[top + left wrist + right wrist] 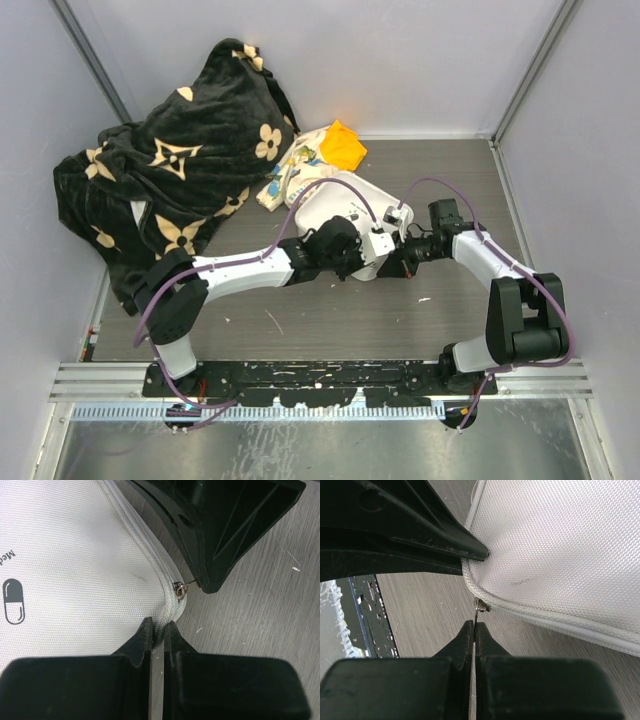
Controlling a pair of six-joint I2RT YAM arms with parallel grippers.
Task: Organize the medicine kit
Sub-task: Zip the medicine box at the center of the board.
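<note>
Medicine kit [325, 205] sits mid-table, lid down, flat on the grey wood-grain table [330, 320]. Both arms converge on its near-right corner.

Left gripper [157, 629] is clenched on the kit's corner seam: the piping sits btwn the two fingers, only a sliver of gap. Right gripper [474, 626] is pinched closed on the zip pull [481, 606]. The small metal ring hangs just off the corner, and its thin tab runs into the fingertips.

The grippers are v. close together. In the left wrist view the right one's tip is just beside the ring. In the right wrist view the left one's tip touches the corner just above the pull.

Pill logo [13, 601] shows on the lid top w/ a bit of lettering (cut off by the frame edge, we can't read it).

Around it:
- Floral-and-orange cloth [322, 158] lies against the kit's far edge; we can't tell if it's tucked under.
- Black blanket [170, 170] w/ beige flower pattern is piled far-left against the wall. It touches the cloth, and its lower edge is near the left arm's lower joints.
- Purple cable [345, 182] from the left arm arcs over the kit top.

In the way: from the top cam both wrists cover the kit's near half, so corner contact shows only on the wrist cams.
</note>
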